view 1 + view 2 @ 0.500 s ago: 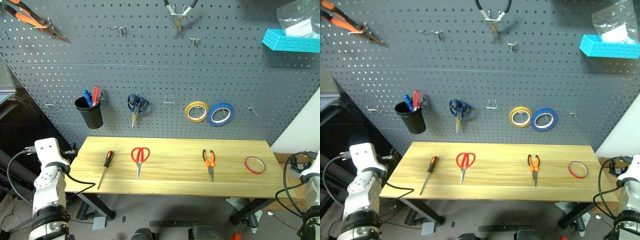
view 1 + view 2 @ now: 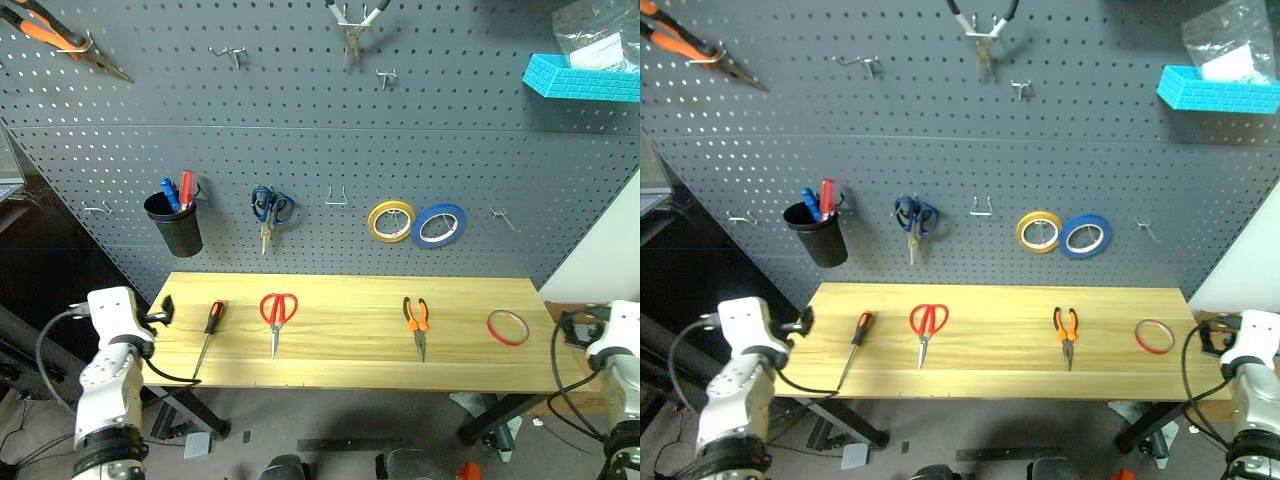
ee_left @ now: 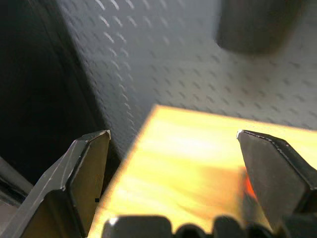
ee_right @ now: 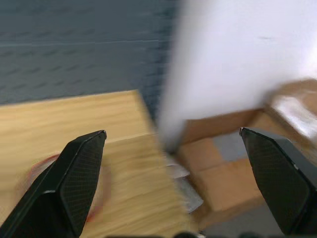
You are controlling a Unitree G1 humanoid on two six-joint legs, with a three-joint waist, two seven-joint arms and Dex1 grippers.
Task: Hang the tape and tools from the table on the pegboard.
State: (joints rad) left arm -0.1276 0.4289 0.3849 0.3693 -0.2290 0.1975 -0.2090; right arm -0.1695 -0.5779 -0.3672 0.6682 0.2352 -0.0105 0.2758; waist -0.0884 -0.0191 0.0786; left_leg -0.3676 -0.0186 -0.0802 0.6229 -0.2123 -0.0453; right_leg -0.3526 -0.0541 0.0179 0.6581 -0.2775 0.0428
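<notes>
All four task items lie flat on the table (image 2: 350,372), none yet hung. The tape (image 2: 508,327) rests near the right end of the tabletop; the pliers (image 2: 417,322) lie right of centre, the red scissors (image 2: 279,312) left of centre, and the screwdriver (image 2: 210,330) near the left end, its shaft pointing toward the front edge. Behind the rear edge stands the pegboard (image 2: 320,140), where the free hooks appear to include a wire one (image 2: 339,198) between the blue scissors (image 2: 270,210) and the yellow roll (image 2: 392,221), and another (image 2: 505,219) right of the blue roll (image 2: 440,226). The left gripper (image 3: 173,163) hangs released, fingers spread wide, off the left end of the tabletop; the right gripper (image 4: 173,163) is likewise released and empty beyond the right end. Probable faults: the tape is thin and flat against the wood, so closing fingers may slide over it or push it off the nearby right edge. The screwdriver may roll when nudged. Any item hung carelessly may miss its small hook and fall.
</notes>
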